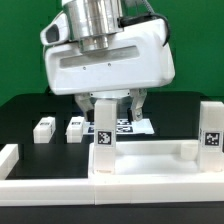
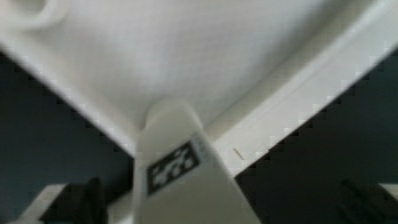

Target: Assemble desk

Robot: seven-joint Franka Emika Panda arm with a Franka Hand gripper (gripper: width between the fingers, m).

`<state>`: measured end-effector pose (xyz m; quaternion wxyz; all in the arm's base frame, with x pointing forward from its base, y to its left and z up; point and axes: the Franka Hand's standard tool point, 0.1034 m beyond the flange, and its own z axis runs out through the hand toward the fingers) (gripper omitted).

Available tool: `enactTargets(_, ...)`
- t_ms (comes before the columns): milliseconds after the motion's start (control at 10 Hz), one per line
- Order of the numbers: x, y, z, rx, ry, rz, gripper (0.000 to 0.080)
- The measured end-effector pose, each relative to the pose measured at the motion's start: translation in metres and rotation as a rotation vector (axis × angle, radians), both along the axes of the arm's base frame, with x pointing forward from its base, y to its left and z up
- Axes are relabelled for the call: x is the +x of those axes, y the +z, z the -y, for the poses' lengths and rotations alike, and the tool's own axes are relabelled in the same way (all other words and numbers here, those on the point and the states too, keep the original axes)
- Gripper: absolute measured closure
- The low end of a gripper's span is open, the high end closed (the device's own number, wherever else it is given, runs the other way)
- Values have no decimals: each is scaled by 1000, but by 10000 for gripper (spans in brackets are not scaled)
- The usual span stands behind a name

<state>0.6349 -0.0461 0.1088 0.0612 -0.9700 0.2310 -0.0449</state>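
Exterior view: you have the desk top (image 1: 150,162) lying in the foreground with two legs upright on it. The near leg (image 1: 103,150) stands just below the gripper (image 1: 112,112), and the far leg (image 1: 210,135) stands at the exterior view's right. One loose leg (image 1: 43,128) and a second loose leg (image 1: 75,127) lie on the table (image 1: 25,108) behind. By my judgement you are about halfway, with two legs outstanding; seating cannot be confirmed. The exterior view shows the fingers (image 2: 63,203) spread apart either side of the near leg, clear of it.
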Motion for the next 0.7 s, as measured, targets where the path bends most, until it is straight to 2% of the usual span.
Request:
enactTargets(100,5,2,11,-36,143,31,151)
enactTargets(200,5,1,16,-37,116,38,151)
enactTargets(400,5,1,14,-27,64,33,166)
enactTargets(600,4,0,14,-4,-112,18,513)
enactTargets(700,4,0,15,5,-184,11,511)
